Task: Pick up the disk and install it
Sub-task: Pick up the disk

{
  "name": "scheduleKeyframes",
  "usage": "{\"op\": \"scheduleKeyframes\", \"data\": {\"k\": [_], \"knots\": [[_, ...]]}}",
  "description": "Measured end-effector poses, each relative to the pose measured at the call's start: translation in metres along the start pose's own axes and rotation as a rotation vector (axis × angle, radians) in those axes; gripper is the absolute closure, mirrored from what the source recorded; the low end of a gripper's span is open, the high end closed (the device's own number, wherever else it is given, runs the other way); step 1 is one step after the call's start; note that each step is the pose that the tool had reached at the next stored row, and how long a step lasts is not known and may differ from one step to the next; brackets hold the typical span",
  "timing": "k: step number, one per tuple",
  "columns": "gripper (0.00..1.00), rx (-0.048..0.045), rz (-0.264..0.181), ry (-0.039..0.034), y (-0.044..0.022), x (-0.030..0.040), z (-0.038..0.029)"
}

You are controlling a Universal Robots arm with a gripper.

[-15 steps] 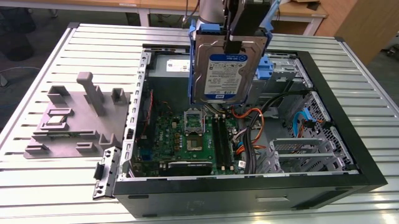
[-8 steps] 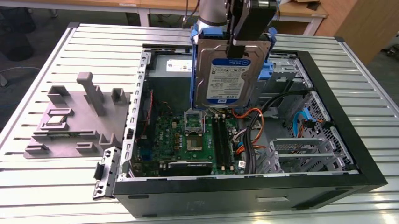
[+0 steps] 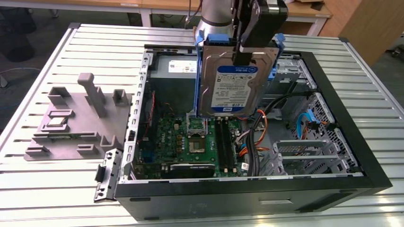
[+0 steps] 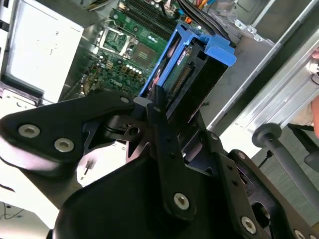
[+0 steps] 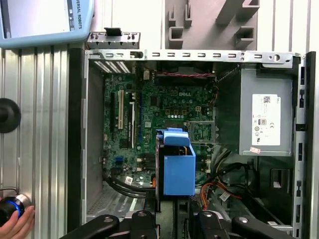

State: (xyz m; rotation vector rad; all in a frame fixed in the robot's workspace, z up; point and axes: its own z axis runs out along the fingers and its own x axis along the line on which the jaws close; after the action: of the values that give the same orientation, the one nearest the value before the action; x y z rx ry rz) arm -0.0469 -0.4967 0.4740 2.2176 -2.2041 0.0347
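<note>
The disk hangs upright above the open computer case, its silver face and blue-and-white label towards the exterior camera and a blue carrier around its edges. My gripper comes down from above and is shut on the disk, one black finger lying across the label side. In the second wrist view the disk appears edge-on between the fingers, with the green motherboard beyond it. In the first wrist view the blue carrier of the disk hovers over the middle of the case.
Inside the case lie the motherboard, orange and black cables, a metal drive cage and a grey power supply box. A grey parts fixture stands on the slatted table at the exterior view's left. A person's hand rests by a knob.
</note>
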Motion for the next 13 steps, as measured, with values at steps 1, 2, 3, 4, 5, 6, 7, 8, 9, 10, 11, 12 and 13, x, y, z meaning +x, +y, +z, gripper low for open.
{"op": "scheduleKeyframes", "data": {"k": [1,2,3,4,5,6,7,8,9,10,11,12,13], "knots": [[0.65,0.0000,0.000,0.0023,-0.0002,0.0015,0.0001],[0.65,0.0000,0.000,0.0045,-0.0004,0.0029,0.0001],[0.65,0.0000,0.000,0.0068,-0.0007,0.0044,0.0002],[0.65,0.0000,0.000,0.0090,-0.0009,0.0059,0.0002],[0.65,-0.0001,0.000,0.0117,-0.0012,0.0073,0.0003],[0.65,-0.0001,0.000,0.0149,-0.0015,0.0084,0.0004],[0.65,-0.0002,0.000,0.0179,-0.0018,0.0095,0.0004],[0.65,-0.0002,0.000,0.0208,-0.0020,0.0107,0.0005],[0.65,-0.0001,0.000,0.0236,-0.0023,0.0119,0.0005],[0.65,-0.0001,0.000,0.0264,-0.0026,0.0130,0.0006],[0.65,-0.0002,0.000,0.0301,-0.0030,0.0141,0.0007],[0.65,-0.0002,0.000,0.0335,-0.0033,0.0151,0.0007],[0.65,-0.0002,0.000,0.0369,-0.0036,0.0160,0.0008]]}}
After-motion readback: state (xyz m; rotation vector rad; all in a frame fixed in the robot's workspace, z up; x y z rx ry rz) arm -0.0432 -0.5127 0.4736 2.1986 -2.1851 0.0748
